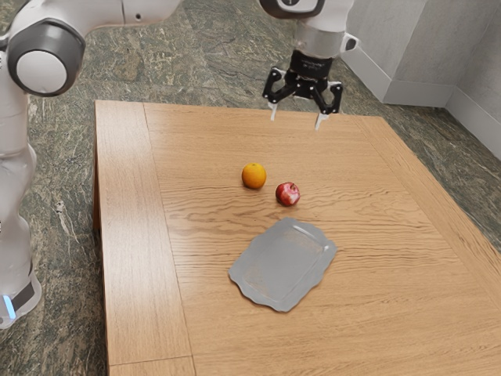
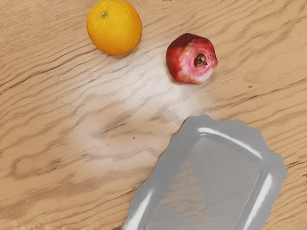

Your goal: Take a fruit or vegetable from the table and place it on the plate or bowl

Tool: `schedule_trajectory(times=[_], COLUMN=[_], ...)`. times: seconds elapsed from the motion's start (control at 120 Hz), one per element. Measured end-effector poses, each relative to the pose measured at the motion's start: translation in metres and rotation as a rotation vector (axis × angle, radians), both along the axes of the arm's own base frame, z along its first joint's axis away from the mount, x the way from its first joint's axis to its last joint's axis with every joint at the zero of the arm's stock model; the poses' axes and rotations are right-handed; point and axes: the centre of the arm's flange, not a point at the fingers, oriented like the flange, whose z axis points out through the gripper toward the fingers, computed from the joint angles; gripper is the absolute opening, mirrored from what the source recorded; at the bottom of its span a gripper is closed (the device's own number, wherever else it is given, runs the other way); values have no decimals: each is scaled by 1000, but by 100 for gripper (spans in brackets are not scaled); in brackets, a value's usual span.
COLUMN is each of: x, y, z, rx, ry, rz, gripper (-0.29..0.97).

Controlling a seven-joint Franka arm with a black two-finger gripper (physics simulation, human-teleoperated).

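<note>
While your gripper [image 1: 296, 119] hung above the far part of the table [image 1: 391, 313], its two fingers [image 1: 318, 121] stood spread wide, pointing down, with nothing between them. You had both fruits down on the wood, nearer than the gripper and well apart from it.

The orange [image 1: 254, 175] was the closer of the two to the gripper, a little toward the exterior view's left of it. The pomegranate [image 1: 287, 193] sat just beside the orange, to the exterior view's right and slightly nearer, with a narrow strip of bare wood between them. It lay almost straight in front of the open fingers, on the near side.

The grey plate [image 1: 283, 264], a shallow tray with a wavy rim, lay flat and skewed on the table, nearer again than the fruits. It was close to the pomegranate but did not touch it.

From your wrist camera the orange [image 2: 114, 26] showed its small green stem spot turned upward. The pomegranate [image 2: 191, 58] showed its dark crown facing the camera, and the plate [image 2: 225, 182] lay beyond the pomegranate, apart from both fruits.
</note>
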Motion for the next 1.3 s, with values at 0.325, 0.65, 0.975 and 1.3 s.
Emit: schedule_trajectory(times=[0.325, 0.65, 0.975, 1.3], x=[17, 99, 131, 129], y=[23, 61, 86, 124], z=[-3, -114, -174, -196], rx=[-98, -100, -155, -176], ry=[16, 49, 33, 21], rz=[419, 321, 108, 18], gripper=[68, 68, 68, 68])
